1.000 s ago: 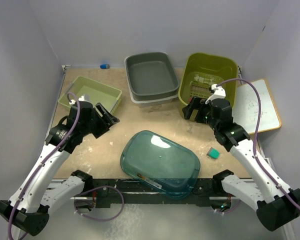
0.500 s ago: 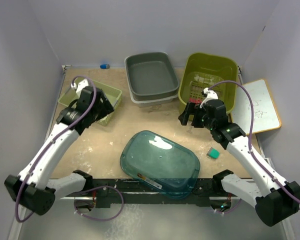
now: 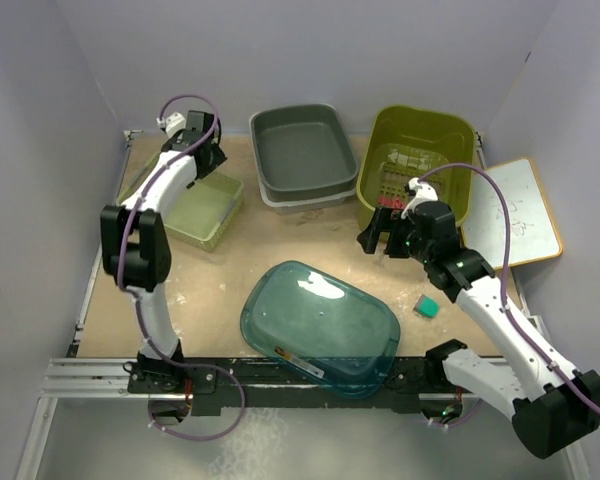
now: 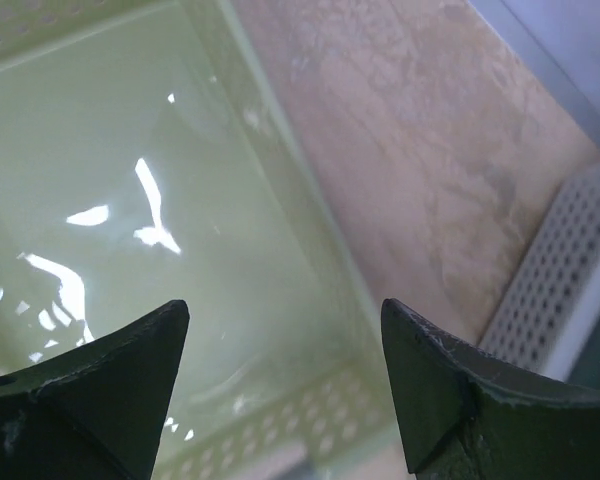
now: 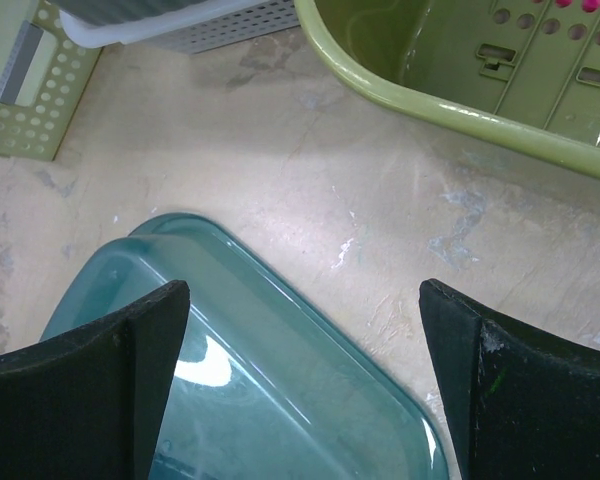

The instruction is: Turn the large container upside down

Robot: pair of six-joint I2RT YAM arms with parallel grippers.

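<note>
Overhead, the large teal container (image 3: 320, 328) lies at the middle of the near edge of the surface (image 3: 230, 265), apparently rim down, with nothing touching it. Only this view shows it whole. The right wrist view catches just one rounded corner (image 5: 260, 370), cut off at the bottom edge, with the released right gripper (image 5: 300, 300) hanging wide open above it and the olive basket (image 5: 460, 80) beyond. The left wrist view shows the left gripper (image 4: 282, 315), also spread open, over the inside of a pale green bin (image 4: 130, 200) at the far left corner. A perforated pale rim at its right edge is cropped and hard to identify.
</note>
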